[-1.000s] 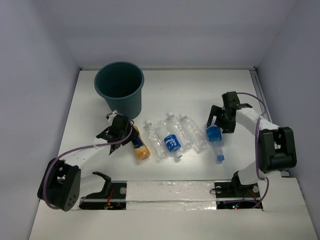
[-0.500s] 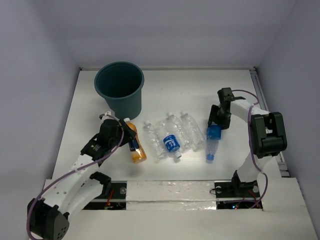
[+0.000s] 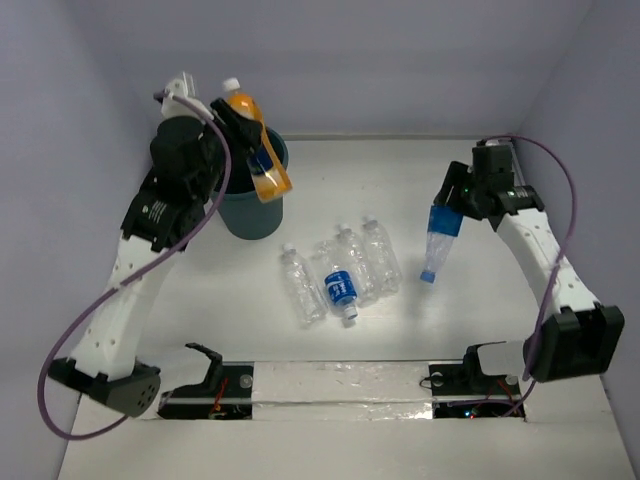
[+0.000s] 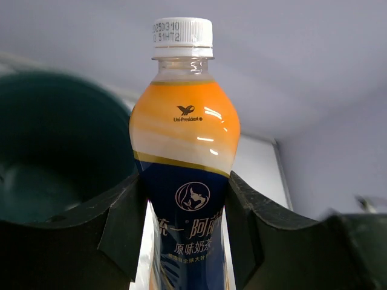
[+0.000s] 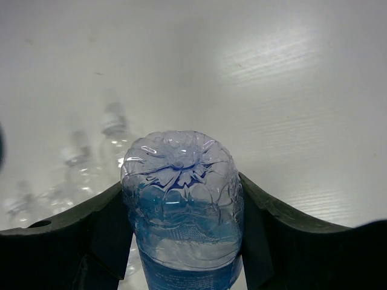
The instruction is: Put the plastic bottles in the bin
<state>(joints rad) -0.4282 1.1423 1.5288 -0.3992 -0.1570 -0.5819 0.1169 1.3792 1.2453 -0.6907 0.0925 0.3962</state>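
Note:
My left gripper (image 3: 250,150) is shut on the orange-filled bottle (image 3: 256,150) and holds it high above the rim of the dark teal bin (image 3: 250,210). In the left wrist view the bottle (image 4: 184,145) stands cap up between the jaws, the bin's mouth (image 4: 54,157) to its left. My right gripper (image 3: 450,215) is shut on a clear blue-labelled bottle (image 3: 440,235), lifted off the table with its cap pointing down. The right wrist view shows that bottle's base (image 5: 180,187) between the jaws. Several bottles lie on the table: a blue-labelled one (image 3: 343,292) and clear ribbed ones (image 3: 300,283).
The white table (image 3: 470,330) is walled in at the back and both sides. A metal rail (image 3: 340,385) runs along the near edge between the arm bases.
My left arm has lifted the orange bottle from the table up above the bin. My right arm has raised the blue-labelled bottle off the table and swung outward to the right.

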